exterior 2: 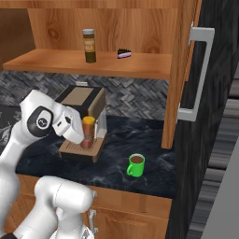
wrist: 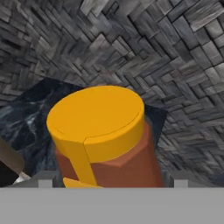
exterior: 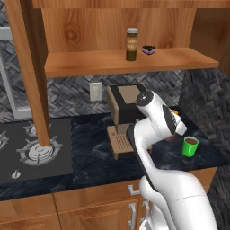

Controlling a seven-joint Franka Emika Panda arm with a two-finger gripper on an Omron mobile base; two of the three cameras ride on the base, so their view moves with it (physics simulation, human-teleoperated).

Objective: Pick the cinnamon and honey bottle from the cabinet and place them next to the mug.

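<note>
cinnamon on cabinet shelf, mug on counter below

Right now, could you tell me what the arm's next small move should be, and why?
Probably carry the honey bottle right toward the mug and lower it beside it. The gripper seems to hold the bottle near the coffee machine, apart from the mug. The cinnamon waits on the cabinet shelf.
</note>
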